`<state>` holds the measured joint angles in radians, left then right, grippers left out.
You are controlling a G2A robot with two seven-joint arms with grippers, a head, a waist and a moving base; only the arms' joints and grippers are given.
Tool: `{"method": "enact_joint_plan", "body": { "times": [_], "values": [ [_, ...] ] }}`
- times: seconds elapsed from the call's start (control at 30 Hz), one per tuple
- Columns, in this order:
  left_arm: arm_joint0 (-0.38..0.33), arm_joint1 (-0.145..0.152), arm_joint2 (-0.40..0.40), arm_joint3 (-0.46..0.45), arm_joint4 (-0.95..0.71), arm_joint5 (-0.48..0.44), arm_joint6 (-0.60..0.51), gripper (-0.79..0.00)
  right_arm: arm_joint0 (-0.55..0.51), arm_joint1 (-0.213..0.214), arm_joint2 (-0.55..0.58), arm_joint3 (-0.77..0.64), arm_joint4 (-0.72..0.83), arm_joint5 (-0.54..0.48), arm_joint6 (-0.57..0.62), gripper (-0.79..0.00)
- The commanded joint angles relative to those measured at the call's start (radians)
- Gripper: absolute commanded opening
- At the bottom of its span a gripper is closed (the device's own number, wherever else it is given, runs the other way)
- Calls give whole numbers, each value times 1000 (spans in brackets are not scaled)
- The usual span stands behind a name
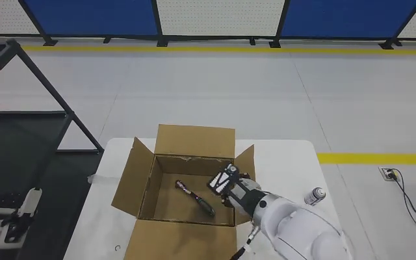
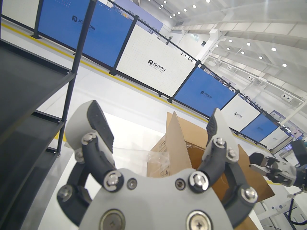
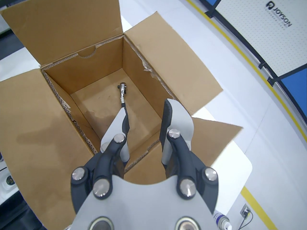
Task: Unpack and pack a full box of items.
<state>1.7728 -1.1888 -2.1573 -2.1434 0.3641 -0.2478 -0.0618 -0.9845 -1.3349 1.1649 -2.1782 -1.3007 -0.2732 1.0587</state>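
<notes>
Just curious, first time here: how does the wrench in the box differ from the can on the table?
The wrench lies flat on the box floor; the can stands on the table, outside it. The wrench is long and thin, with a dark handle; the can is short, round and pale. Shared: neither is held.

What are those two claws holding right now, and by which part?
Nothing. The right gripper hangs open over the cardboard box, whose ratchet wrench lies on the bottom; the left gripper is open and empty too.
</notes>
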Motion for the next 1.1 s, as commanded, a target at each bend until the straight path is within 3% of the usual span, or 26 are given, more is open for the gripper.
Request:
{"method": "enact_joint_plan", "body": {
  "times": [0.0, 0.2, 0.33, 0.5, 0.73, 0.87, 1.0, 1.03, 1.07],
  "values": [
    [0, 0, 0, 0, 0, 0, 0, 0, -84, 11, 83, -61, 21, -24, -30, -483],
    [0, 0, 0, 0, 0, 0, 0, 0, -312, 33, 308, -170, 54, -29, -126, -480],
    [0, 0, 0, 0, 0, 0, 0, 0, -423, 41, 422, -169, 96, -20, -173, -425],
    [0, 0, 0, 0, 0, 0, 0, 0, -507, 47, 497, -104, 149, -22, -202, -416],
    [0, 0, 0, 0, 0, 0, 0, 0, -501, 52, 493, 101, 188, -1, -204, -372],
    [0, 0, 0, 0, 0, 0, 0, 0, -434, 52, 462, 252, 173, 72, -172, -382],
    [0, 0, 0, 0, 0, 0, 0, 0, -355, 52, 426, 395, 198, 72, -188, -394],
    [0, 0, 0, 0, 0, 0, 0, 0, -336, 52, 417, 425, 188, 81, -182, -382],
    [0, 0, 0, 0, 0, 0, 0, 0, -317, 52, 406, 449, 188, 86, -186, -317]
  ]
}}
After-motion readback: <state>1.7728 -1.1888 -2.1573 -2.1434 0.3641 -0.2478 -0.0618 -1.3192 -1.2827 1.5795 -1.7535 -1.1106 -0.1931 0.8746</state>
